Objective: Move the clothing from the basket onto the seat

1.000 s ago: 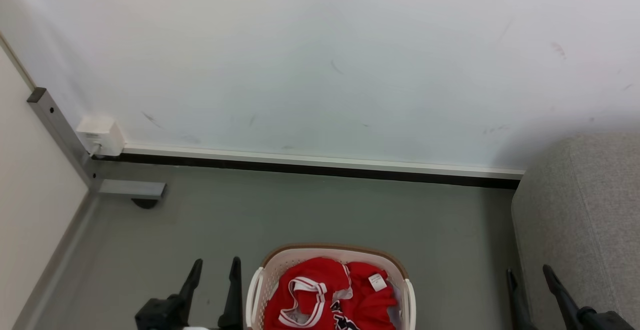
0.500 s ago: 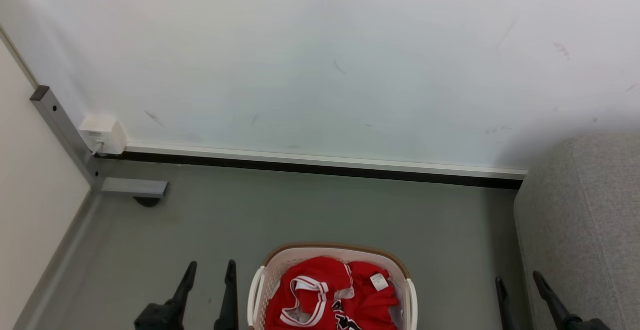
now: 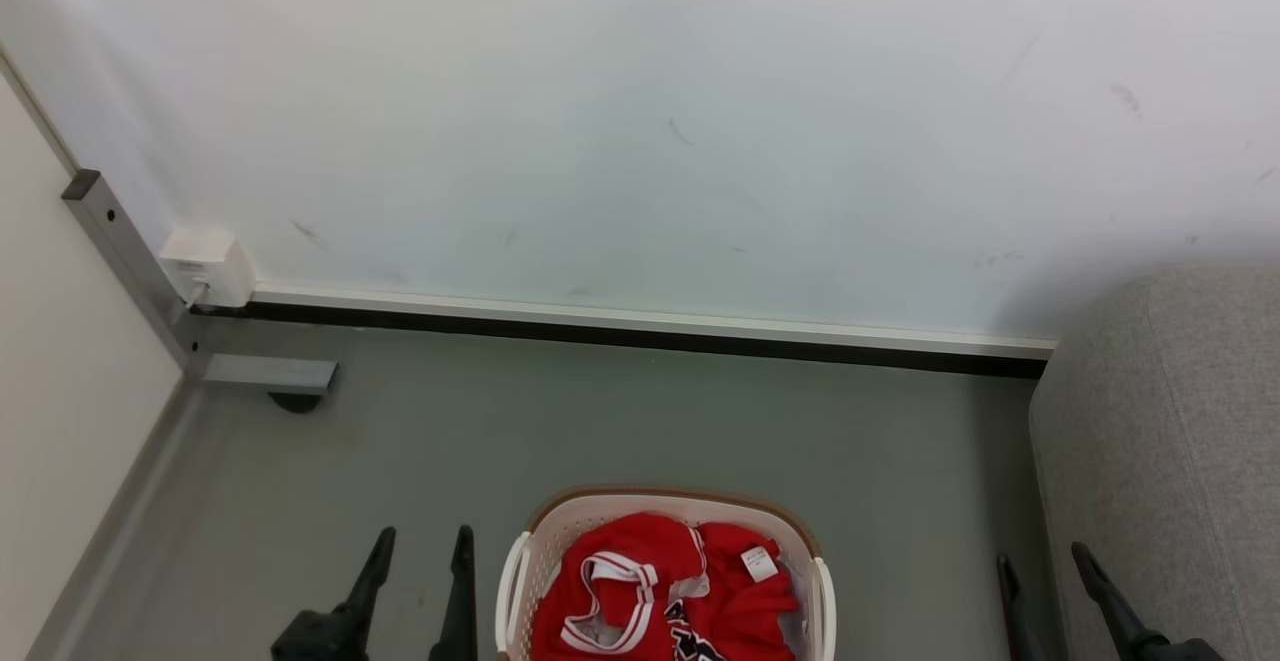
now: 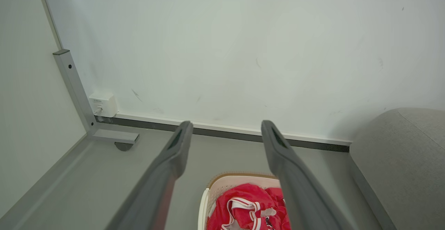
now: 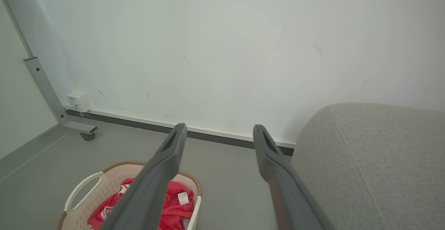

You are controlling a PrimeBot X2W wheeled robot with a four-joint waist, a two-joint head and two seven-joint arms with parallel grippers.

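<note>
We see the red jerseys (image 3: 735, 606) heaped inside the white perforated laundry basket (image 3: 660, 494). A white neck tag (image 3: 758, 563) is turned up on top, and striped trim (image 3: 615, 566) loops at the left of the pile. The basket stands on the grey-green floor (image 3: 600, 421), in front of the white wall (image 3: 640, 141). Our left gripper (image 3: 426, 538) hangs just left of the basket, jaws spread apart and holding nothing, not touching the handle. Our right gripper (image 3: 1041, 559) hangs well apart from the basket on its right, jaws likewise apart and empty, beside the edge of the grey fabric sofa (image 3: 1170, 441).
</note>
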